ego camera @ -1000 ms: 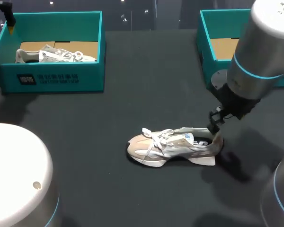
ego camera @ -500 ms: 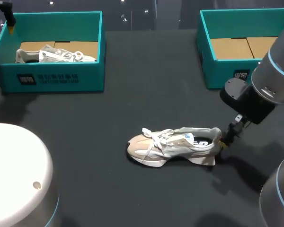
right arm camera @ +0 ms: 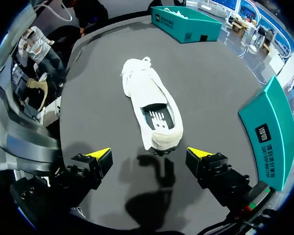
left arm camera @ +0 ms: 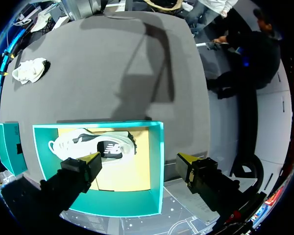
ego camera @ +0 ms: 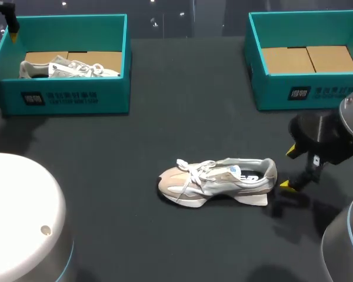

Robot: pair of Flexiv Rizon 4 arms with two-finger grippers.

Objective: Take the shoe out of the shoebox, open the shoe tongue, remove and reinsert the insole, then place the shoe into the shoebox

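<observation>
A beige and white shoe point(ego camera: 215, 182) stands upright in the middle of the dark table, toe to the left, its dark insole point(right arm camera: 157, 116) showing in the opening. My right gripper point(ego camera: 288, 169) stands open just right of the heel, touching nothing; in the right wrist view the shoe point(right arm camera: 152, 105) lies ahead of the open right gripper point(right arm camera: 149, 154). My left gripper point(left arm camera: 139, 164) hangs open above the left shoebox point(left arm camera: 157, 166), which holds a second white shoe point(left arm camera: 93, 144). In the head view this left gripper point(ego camera: 13, 32) is at the box's far left corner.
The left teal shoebox point(ego camera: 76, 97) stands at the back left with its shoe point(ego camera: 67, 69) inside. A second teal shoebox point(ego camera: 270, 94) at the back right shows only its cardboard floor. Open table lies between the boxes and around the shoe.
My right gripper has drawn back to the right, away from the shoe's heel, and the arm has swung out of the view's upper right. The shoe and the left arm have stayed put.
</observation>
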